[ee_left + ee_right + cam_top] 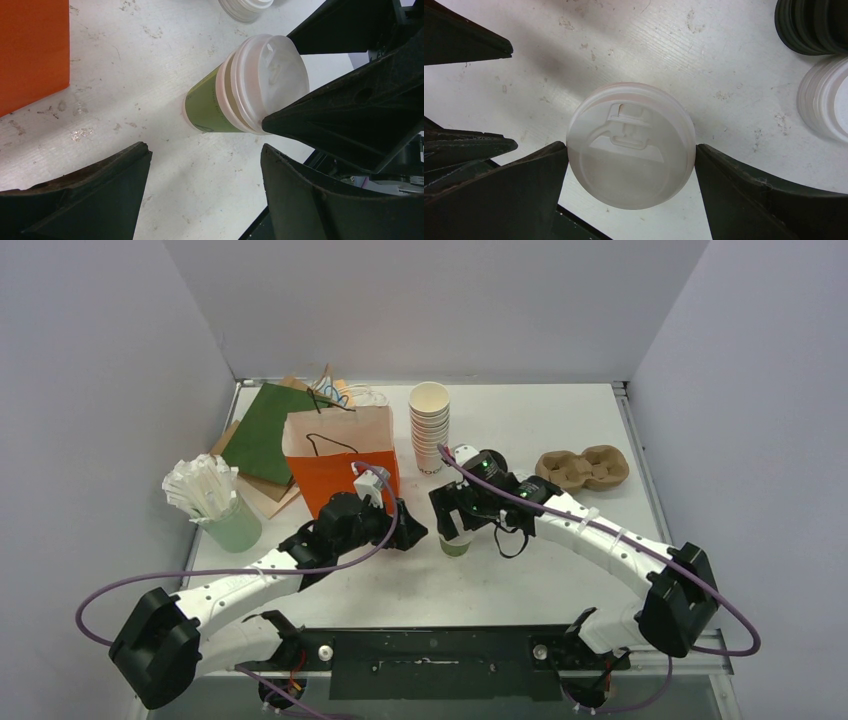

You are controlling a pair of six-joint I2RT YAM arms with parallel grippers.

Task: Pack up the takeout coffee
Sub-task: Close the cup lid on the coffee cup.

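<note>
One takeout coffee [455, 544], an olive-green paper cup with a white lid, stands upright on the table in front of the orange bag. My right gripper [452, 523] hangs over it, jaws open wide. In the right wrist view the lid [629, 175] sits between the fingers, which lie close against its two sides, with my right gripper [631, 148] centred on it. My left gripper [415, 534] is just left of the cup and open. The left wrist view shows only bare table inside my left gripper [205, 149], with the cup [212, 107] beyond its fingertips.
An orange paper bag [340, 455] stands open behind the left gripper. A stack of lidless white cups [430, 425] and a cardboard cup carrier [582, 468] stand farther back. Stacks of loose black lids [811, 25] and white lids [826, 102] sit near the cup. A straw holder [215, 502] stands at the left.
</note>
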